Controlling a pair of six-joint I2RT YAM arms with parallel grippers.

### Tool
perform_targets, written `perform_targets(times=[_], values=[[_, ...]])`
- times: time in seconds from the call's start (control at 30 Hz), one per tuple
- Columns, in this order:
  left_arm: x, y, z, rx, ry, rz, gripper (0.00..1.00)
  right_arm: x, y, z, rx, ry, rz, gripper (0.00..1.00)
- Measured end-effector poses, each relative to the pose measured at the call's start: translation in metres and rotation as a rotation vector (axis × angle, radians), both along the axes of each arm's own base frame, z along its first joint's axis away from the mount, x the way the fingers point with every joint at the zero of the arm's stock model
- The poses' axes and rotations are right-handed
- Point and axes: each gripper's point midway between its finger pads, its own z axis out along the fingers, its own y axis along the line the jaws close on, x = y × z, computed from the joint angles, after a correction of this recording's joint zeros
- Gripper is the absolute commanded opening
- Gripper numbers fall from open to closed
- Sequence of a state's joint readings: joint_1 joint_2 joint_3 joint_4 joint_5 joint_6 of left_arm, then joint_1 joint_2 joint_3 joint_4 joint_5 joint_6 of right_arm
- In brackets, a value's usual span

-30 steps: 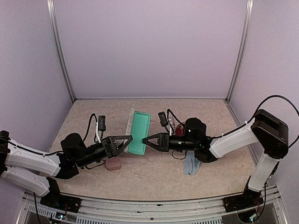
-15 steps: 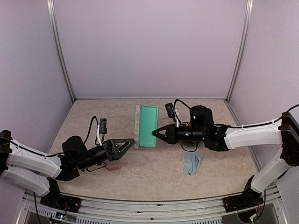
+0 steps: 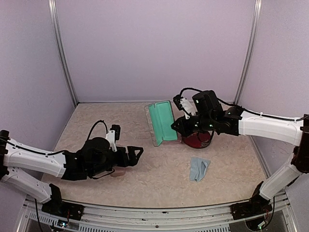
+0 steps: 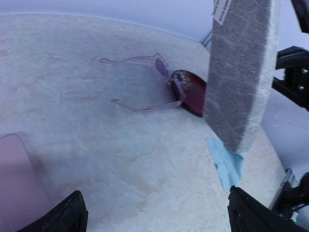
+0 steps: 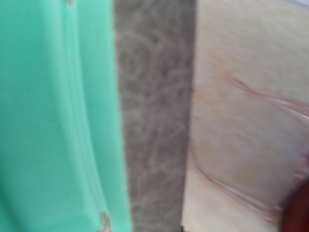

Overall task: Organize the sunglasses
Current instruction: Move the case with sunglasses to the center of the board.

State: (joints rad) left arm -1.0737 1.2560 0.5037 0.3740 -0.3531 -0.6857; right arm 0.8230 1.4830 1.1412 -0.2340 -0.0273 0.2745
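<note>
My right gripper (image 3: 175,126) is shut on the edge of an open grey case (image 3: 161,122) with a green lining (image 5: 48,116), holding it tilted above the table. Just right of it lie the sunglasses. A red oval object sits partly under the right arm. In the left wrist view the pale pink pair (image 4: 145,82) lies with its arms spread, touching the red oval object, and the grey case (image 4: 241,72) hangs in front of both. My left gripper (image 3: 137,152) is open and empty, low over the table, well left of the sunglasses.
A light-blue cloth (image 3: 199,168) lies crumpled near the front, right of centre. A pink case (image 3: 117,170) rests under my left arm. Purple walls with metal posts close in the back and both sides.
My left gripper opened wider and moved down. The right arm carried the case back and to the right, over the sunglasses.
</note>
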Motion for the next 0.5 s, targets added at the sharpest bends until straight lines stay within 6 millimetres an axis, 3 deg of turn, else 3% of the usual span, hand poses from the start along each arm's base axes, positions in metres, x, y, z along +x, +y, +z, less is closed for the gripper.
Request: perform_targets(times=[0.17,0.33,0.5], values=[[0.021,0.013,-0.040,0.328,0.034,0.185,0.99,0.001,-0.009,-0.024,-0.111,0.029,-0.010,0.00],[0.018,0.043,-0.098,0.659,0.074,0.271,0.99,-0.003,-0.013,-0.045,-0.161,0.068,-0.004,0.00],[0.013,0.062,-0.115,0.848,0.066,0.321,0.99,-0.010,-0.016,-0.059,-0.175,0.100,0.012,0.00]])
